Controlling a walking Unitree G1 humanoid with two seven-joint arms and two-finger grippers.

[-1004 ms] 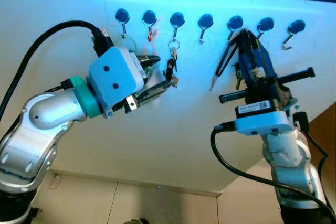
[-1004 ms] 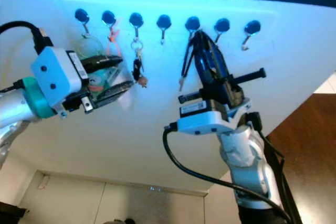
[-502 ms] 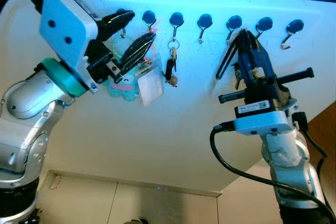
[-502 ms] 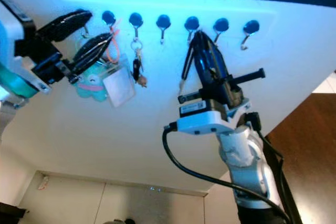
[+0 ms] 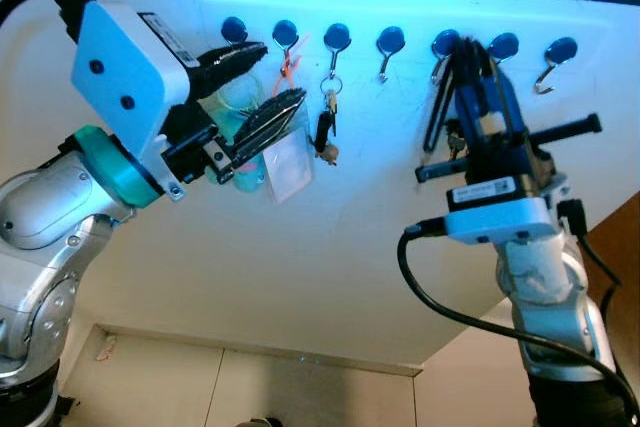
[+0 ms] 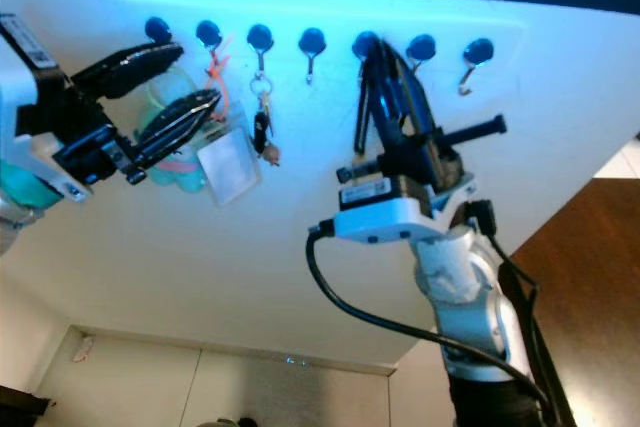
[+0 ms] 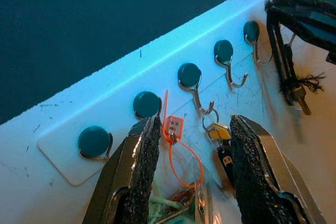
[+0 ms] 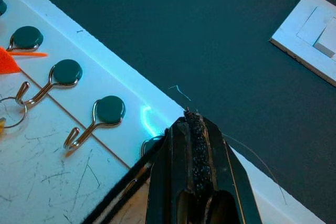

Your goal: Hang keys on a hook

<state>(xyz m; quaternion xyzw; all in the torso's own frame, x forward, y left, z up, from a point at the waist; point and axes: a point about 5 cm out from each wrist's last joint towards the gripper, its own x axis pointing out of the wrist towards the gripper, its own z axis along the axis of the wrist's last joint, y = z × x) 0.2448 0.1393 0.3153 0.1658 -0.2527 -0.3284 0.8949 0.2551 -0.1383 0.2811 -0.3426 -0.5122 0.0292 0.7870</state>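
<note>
A white board (image 5: 330, 247) on the wall carries a row of seven dark-capped metal hooks (image 5: 390, 44) along its top edge. The right claw (image 5: 467, 52) is raised to the fifth hook from the left (image 5: 446, 45), its two black fingers pressed together around a bunch of keys (image 5: 436, 107) on a dark strap that dangles down beside the claw, just below that hook. From the right wrist view the fingers (image 8: 195, 150) meet tip to tip right at the board's upper edge, with a hook cap just beside them.

The left claw (image 5: 262, 82) hovers in front of the left end of the row, its fingers spread apart with nothing between them. Behind it hang a clear card holder (image 5: 285, 162) and something soft and teal (image 5: 235, 127), along with an orange tag (image 5: 290, 62) looped over the second hook (image 5: 286, 34). On the third hook (image 5: 337, 38) a key ring with a small dark key fob (image 5: 325, 132) hangs free.
</note>
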